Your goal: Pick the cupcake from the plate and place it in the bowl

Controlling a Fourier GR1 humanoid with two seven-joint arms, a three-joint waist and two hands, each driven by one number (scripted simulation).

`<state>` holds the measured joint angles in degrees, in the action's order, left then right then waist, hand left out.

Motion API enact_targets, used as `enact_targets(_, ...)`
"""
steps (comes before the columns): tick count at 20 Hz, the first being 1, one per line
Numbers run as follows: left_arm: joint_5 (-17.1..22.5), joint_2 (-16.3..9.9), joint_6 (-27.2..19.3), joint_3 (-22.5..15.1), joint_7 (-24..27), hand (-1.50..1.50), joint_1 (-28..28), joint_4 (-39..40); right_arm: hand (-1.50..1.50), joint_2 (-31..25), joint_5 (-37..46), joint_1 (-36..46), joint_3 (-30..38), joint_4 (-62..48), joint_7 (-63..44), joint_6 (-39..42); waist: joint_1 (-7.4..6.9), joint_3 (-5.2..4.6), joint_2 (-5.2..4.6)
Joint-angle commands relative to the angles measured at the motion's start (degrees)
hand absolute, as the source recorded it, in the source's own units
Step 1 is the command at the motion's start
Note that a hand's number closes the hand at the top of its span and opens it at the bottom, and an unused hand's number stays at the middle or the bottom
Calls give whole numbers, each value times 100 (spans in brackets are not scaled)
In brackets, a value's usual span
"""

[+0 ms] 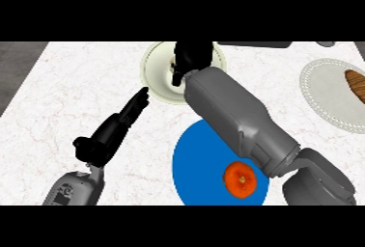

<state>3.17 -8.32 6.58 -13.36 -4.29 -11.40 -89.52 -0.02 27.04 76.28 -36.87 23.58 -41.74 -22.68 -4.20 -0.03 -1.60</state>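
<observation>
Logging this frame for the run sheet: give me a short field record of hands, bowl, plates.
right hand: over the bowl, fingers curled, contents hidden
left hand: open, fingers straight, beside bowl's left rim
cupcake: not visible
blue plate: near edge, holds an orange fruit
white plate: right edge, brown food on it

We see even, bright light across the white marble counter (85, 87), with no clear source and no glare. Shadows are faint: only soft shading under the grey forearm (235, 116) where it crosses the blue plate (196, 169). Near the counter's far edge, outlines look slightly soft. Colours stay flat and saturated.
</observation>
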Motion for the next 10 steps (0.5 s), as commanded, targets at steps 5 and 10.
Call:
enact_targets(5, 40, -65, 96, 144, -93, 0, -175, -5, -150, 2, -558, -268, 559, -427, 1626, -373, -22, 3, 10)
enact_targets(10, -109, 185, -96, -31, -101, 0, -65, 48, -150, -27, -703, -43, 1147, -768, 2070, -1230, 43, 5, -3)
